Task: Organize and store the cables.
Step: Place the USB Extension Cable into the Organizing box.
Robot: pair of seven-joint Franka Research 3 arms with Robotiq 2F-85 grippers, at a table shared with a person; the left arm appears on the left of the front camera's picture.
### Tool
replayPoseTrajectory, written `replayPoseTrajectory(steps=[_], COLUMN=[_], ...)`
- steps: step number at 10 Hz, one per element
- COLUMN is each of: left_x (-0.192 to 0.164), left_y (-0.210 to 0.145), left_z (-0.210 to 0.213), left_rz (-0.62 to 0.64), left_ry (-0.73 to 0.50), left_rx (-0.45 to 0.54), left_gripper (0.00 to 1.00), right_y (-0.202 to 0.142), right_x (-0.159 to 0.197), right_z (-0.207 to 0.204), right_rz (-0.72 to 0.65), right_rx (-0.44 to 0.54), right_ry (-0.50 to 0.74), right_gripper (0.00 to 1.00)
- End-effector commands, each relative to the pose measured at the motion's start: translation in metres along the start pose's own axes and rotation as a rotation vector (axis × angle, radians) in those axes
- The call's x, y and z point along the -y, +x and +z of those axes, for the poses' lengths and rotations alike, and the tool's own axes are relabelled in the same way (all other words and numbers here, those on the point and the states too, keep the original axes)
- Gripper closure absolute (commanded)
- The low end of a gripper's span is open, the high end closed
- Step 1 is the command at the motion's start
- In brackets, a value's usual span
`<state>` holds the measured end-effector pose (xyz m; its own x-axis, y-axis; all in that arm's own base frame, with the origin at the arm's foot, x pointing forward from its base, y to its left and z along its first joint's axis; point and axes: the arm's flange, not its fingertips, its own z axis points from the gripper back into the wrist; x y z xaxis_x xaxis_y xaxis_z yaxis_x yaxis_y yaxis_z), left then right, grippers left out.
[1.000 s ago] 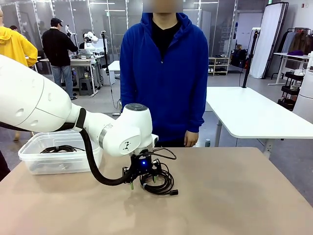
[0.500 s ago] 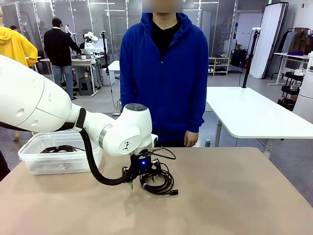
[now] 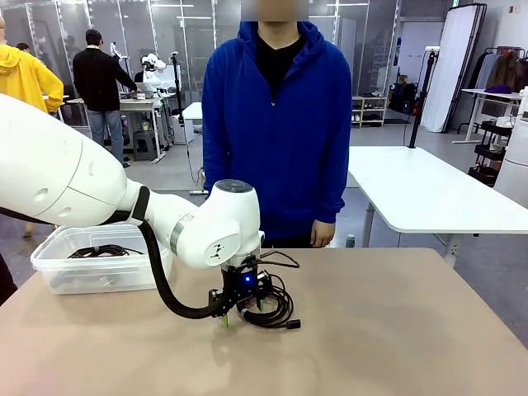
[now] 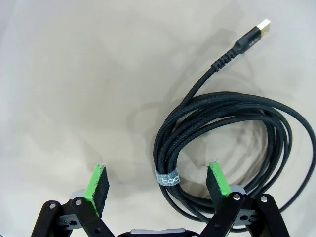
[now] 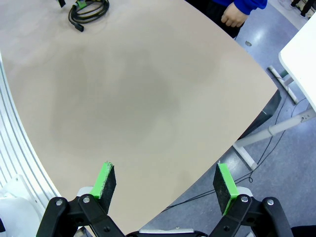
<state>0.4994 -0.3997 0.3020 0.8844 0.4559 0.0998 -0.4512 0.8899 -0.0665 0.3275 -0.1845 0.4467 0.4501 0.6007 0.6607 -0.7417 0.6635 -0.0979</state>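
Your left gripper is down at the table, right over a coiled black cable near the middle, in front of the person in the blue hoodie. In the left wrist view the fingers are spread wide: one green pad sits on bare table outside the coil, and the other pad stands inside the loop, so the bundled strands with the small grey tie lie between the two pads, not yet gripped. The cable's gold-tipped plug points away from the coil. More black cable already lies in the clear plastic bin at the table's left side. Your right gripper hangs high above the table's edge, its fingers also fully released and holding nothing; the coil is well away from it.
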Motion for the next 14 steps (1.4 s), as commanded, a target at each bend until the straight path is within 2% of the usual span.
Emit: replayPoseTrajectory(steps=[1, 10, 11, 12, 14], left_x=[0.000, 0.000, 0.002, 0.002, 0.001], left_y=[-0.007, -0.023, -0.023, -0.023, -0.021], left_z=[-0.006, -0.002, -0.001, 0.000, 0.000], left_rz=[0.079, 0.116, 0.116, 0.123, 0.132], left_ry=[-0.016, 0.008, 0.018, 0.027, 0.024], left_rx=[-0.014, 0.012, 0.016, 0.029, 0.031], left_gripper=[0.00, 0.00, 0.19, 0.50, 1.00], right_y=[0.002, 0.002, 0.002, 0.002, 0.002], right_x=[-0.001, -0.001, -0.001, -0.001, -0.001], right_z=[0.001, 0.001, 0.001, 0.001, 0.001], right_rz=[-0.022, -0.022, -0.022, -0.022, -0.022], right_rx=[0.001, 0.001, 0.001, 0.001, 0.001], right_ry=[0.001, 0.001, 0.001, 0.001, 0.001], right_gripper=[0.00, 0.00, 0.00, 0.00, 0.00])
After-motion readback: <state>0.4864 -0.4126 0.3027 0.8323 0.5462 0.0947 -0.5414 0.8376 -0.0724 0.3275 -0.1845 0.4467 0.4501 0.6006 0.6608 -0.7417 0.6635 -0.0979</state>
